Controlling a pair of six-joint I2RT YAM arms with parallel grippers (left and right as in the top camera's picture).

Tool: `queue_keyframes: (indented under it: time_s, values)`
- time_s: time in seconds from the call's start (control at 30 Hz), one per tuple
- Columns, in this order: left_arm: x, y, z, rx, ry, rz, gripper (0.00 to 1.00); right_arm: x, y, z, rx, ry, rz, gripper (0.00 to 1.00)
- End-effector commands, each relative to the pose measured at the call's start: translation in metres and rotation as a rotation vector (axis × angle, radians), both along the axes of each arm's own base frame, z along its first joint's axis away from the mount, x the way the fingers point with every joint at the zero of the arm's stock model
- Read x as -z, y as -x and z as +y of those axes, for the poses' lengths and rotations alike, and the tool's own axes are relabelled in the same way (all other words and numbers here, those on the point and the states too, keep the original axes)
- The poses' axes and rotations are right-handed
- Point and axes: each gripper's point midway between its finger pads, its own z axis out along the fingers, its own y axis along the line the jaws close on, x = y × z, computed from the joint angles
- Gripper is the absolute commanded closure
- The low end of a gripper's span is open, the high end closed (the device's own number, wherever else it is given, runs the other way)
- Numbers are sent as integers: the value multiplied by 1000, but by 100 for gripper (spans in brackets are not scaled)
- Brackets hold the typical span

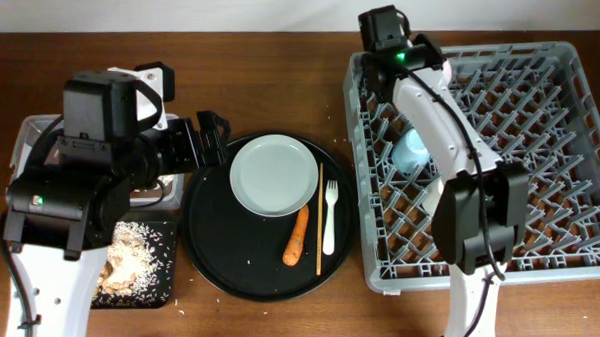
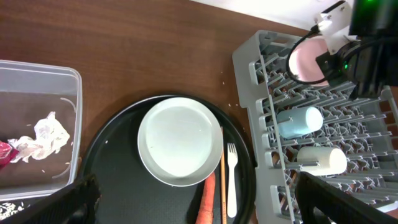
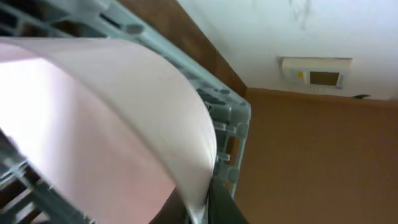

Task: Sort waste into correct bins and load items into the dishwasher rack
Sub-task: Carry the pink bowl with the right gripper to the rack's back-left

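The plate (image 1: pixel 272 175) is pale grey-green, the round tray (image 1: pixel 217 258) black — the carrot (image 1: pixel 296 236) orange, the bowl (image 2: pixel 305 59) pinkish-white; the rack (image 1: pixel 581 148) grey, in a grid pattern.

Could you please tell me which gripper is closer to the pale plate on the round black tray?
Left. The left gripper hovers high above the table, left of the plate; the right gripper holds the bowl at the rack's far corner.
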Motion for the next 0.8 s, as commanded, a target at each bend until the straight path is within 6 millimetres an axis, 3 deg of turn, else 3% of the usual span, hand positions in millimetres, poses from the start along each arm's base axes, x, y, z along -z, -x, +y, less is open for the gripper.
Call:
queue_keyframes:
  time_s: [0.0, 0.23, 0.27, 0.3, 0.33, 0.57, 0.77]
  values:
    - [-4, -1, 2, -1, -11, -15, 1, 23, 7, 22, -22, -38, 34, 89]
    - [-4, -1, 2, -1, -11, -15, 1, 25, 13, 41, -42, -48, 38, 80]
    - [-4, -1, 2, -1, -11, -14, 1, 26, 14, 44, -49, -47, 42, 71]
    - [-4, -1, 2, -1, -11, -14, 1, 26, 15, 47, -54, -46, 44, 55]
    - [-4, -1, 2, -1, -11, -14, 1, 25, 15, 50, -60, -46, 43, 51]
    - [-4, -1, 2, -1, -11, -14, 1, 25, 21, 71, -82, -97, 35, 48]
    - [-4, -1, 2, -1, -11, -14, 1, 8, 34, 102, -148, -340, 33, 48]
